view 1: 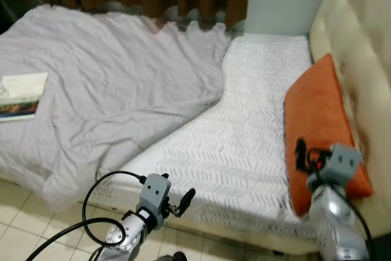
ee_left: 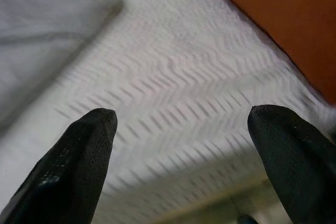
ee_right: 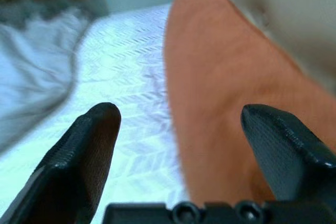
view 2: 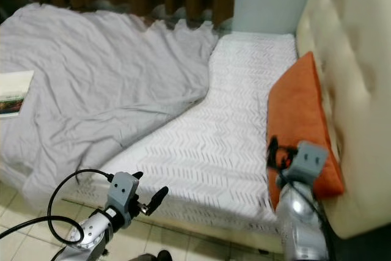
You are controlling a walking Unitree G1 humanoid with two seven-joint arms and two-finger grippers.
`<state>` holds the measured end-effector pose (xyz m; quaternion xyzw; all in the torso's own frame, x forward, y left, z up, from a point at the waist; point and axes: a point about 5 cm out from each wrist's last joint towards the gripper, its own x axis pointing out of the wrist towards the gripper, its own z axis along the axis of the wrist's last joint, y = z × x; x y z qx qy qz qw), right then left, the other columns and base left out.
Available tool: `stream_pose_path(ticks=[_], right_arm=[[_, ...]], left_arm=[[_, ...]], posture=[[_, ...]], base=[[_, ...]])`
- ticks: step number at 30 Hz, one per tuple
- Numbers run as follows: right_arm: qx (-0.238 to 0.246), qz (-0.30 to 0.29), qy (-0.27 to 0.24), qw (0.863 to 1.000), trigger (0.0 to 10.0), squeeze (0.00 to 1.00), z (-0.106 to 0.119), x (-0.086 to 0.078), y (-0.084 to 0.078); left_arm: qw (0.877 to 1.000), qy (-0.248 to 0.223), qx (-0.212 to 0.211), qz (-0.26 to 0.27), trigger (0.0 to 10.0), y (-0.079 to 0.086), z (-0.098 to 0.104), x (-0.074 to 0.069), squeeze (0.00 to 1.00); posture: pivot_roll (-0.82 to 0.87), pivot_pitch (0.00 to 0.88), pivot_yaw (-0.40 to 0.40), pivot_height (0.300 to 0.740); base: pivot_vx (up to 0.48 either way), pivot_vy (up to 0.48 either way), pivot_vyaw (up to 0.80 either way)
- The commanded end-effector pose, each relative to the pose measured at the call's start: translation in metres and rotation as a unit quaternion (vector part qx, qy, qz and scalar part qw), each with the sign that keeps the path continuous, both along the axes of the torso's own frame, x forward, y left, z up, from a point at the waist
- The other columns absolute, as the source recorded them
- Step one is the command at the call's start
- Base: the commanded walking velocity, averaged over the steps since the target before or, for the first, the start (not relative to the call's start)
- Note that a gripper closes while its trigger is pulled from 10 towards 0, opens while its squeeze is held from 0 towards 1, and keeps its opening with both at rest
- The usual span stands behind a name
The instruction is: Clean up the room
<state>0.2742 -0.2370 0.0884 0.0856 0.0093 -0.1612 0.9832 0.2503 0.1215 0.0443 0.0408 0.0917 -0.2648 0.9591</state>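
while my right gripper [ee_right: 178, 129] hangs spread wide just before the orange rectangular fabric pillow [view 1: 317, 123] leaning on the cream tufted headboard [view 1: 360, 35], my left gripper [ee_left: 181, 145] gapes wide over the white chevron-patterned sheet [view 1: 244, 132]; the crumpled grey duvet [view 1: 104, 84] carries a booklet [view 1: 23, 96].

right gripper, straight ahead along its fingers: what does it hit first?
Most likely the orange pillow. The right gripper is open, its fingers straddling the pillow's near edge where it meets the white sheet. Depth is unclear, so the sheet beside that edge could come first.
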Motion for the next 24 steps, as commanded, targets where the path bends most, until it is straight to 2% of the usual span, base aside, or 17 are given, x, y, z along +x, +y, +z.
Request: stream_pose_path(ticks=[1,2,4,5,8,11,12,16,17,18,21,24], right_arm=[[0.009,-0.002,-0.026,1.0,10.0,1.0,0.012,-0.004,0.0],[0.006,0.004,-0.02,1.0,10.0,1.0,0.001,-0.034,0.002],[0.006,0.004,-0.02,1.0,10.0,1.0,0.001,-0.034,0.002],[-0.005,0.008,-0.002,1.0,10.0,1.0,-0.01,-0.057,-0.003],[-0.029,0.012,0.045,0.999,10.0,1.0,-0.032,-0.08,-0.01],[-0.043,0.051,0.076,0.995,10.0,1.0,-0.05,-0.085,-0.004],[-0.053,0.064,0.087,0.993,10.0,1.0,-0.057,-0.083,-0.002],[-0.08,0.077,0.122,0.986,10.0,1.0,-0.066,-0.074,-0.001],[-0.087,0.079,0.127,0.985,10.0,0.87,-0.067,-0.072,0.0],[-0.095,0.079,0.127,0.984,10.0,0.0,-0.067,-0.069,0.001],[-0.102,0.087,0.111,0.985,10.0,0.0,-0.063,-0.062,0.005],[-0.135,0.114,0.112,0.978,10.0,0.0,-0.06,-0.055,0.011]], left_arm=[[1.0,-0.001,0.008,0.003,10.0,0.002,-0.001,0.0,0.0],[0.999,-0.029,0.009,0.014,10.0,0.005,0.012,0.006,0.0],[0.999,-0.029,0.009,0.014,10.0,0.005,0.012,0.006,0.0],[0.998,-0.056,0.02,0.019,10.0,0.007,0.022,0.01,0.0],[0.997,-0.068,0.029,0.027,10.0,0.011,0.024,0.01,0.0],[0.997,-0.058,0.014,0.05,10.0,0.014,0.02,0.011,0.0],[0.997,-0.048,-0.005,0.061,10.0,0.014,0.019,0.012,0.0],[0.997,-0.031,-0.028,0.067,10.0,0.008,0.013,0.017,0.0],[0.997,-0.022,-0.032,0.063,10.0,0.006,0.01,0.018,0.0],[0.997,-0.014,-0.036,0.059,10.0,0.005,0.006,0.018,0.0],[0.998,0.005,-0.034,0.051,10.0,0.008,-0.002,0.018,0.0],[0.998,0.015,-0.035,0.056,10.0,0.012,-0.005,0.021,0.0]], posture=[[-0.1,0.049,0.033,0.74],[-0.1,0.0,0.047,0.74],[-0.1,0.0,0.047,0.74],[-0.11,0.0,0.06,0.74],[-0.11,0.0,0.069,0.74],[-0.12,0.0,0.079,0.74],[-0.13,0.0,0.079,0.74],[-0.13,0.0,0.072,0.74],[-0.13,0.0,0.069,0.74],[-0.12,0.0,0.067,0.74],[-0.12,0.0,0.064,0.74],[-0.13,0.0,0.061,0.74]], base=[[0.0,0.0,0.0],[0.0,0.0,0.0],[0.0,0.0,0.0],[0.0,0.0,0.0],[0.0,0.0,0.0],[0.0,0.0,0.0],[0.0,0.0,0.0],[0.0,0.184,0.0],[0.0,0.465,0.0],[0.0,0.469,0.0],[0.0,0.469,0.0],[0.0,0.469,-0.26]])
